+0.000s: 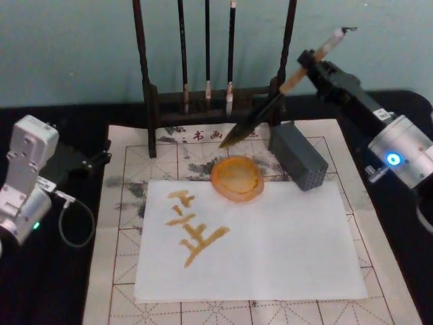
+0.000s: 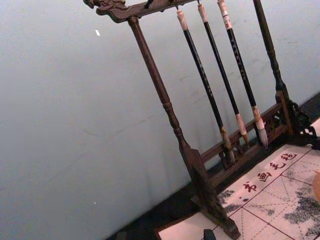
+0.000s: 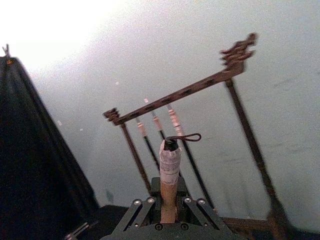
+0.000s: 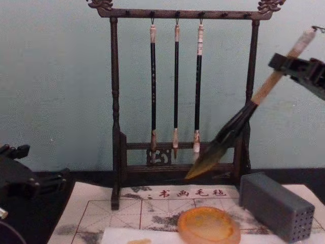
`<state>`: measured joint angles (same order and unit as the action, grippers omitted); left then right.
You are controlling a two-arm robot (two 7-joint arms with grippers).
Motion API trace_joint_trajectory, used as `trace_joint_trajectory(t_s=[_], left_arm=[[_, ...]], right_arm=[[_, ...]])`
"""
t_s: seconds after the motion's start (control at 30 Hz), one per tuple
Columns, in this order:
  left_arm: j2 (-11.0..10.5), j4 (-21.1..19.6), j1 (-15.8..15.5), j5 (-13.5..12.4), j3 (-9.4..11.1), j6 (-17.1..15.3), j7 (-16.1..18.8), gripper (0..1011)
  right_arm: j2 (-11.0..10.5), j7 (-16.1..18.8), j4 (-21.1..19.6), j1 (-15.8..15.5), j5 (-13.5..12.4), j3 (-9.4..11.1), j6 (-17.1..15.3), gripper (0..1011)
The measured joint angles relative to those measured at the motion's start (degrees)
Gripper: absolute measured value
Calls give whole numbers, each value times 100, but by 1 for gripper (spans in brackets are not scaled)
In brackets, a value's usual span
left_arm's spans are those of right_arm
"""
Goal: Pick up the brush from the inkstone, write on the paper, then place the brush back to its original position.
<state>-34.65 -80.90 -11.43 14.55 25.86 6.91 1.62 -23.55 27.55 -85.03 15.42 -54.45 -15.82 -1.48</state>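
The brush (image 1: 270, 107) hangs tilted in the air, with my right gripper (image 1: 308, 64) shut on its tan handle just below the white end cap. Its dark bristles point down and left, and the tip hovers behind the round orange inkstone (image 1: 237, 178) without touching it. From the chest, the brush (image 4: 238, 122) slants across the rack's right post, above the inkstone (image 4: 209, 226), held by the right gripper (image 4: 289, 66). In the right wrist view the handle (image 3: 169, 187) stands between the fingers. The white paper (image 1: 270, 250) bears orange-brown strokes (image 1: 193, 227). My left gripper (image 1: 95, 160) rests parked at the far left.
A dark wooden rack (image 1: 152, 101) with three thin black brushes (image 4: 175, 86) stands behind the mat, also in the left wrist view as the rack (image 2: 170, 115). A grey perforated block (image 1: 298, 156) sits right of the inkstone. The gridded mat (image 1: 122, 271) lies under the paper.
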Motion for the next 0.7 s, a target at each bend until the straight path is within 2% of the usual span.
trace_joint_trajectory(t_s=[0.33, 0.63, 0.7], left_arm=[[0, 1, 0, 0, 0, 0, 0, 1001], [0, 0, 0, 0, 0, 0, 0, 1001], [0, 0, 0, 0, 0, 0, 0, 1001]], right_arm=[[-148, -328, 131, -22, -471, 157, -314, 185], [-103, -605, 385, 18, -918, 170, -616, 185], [-55, -724, 492, 51, -1100, 166, -742, 185]])
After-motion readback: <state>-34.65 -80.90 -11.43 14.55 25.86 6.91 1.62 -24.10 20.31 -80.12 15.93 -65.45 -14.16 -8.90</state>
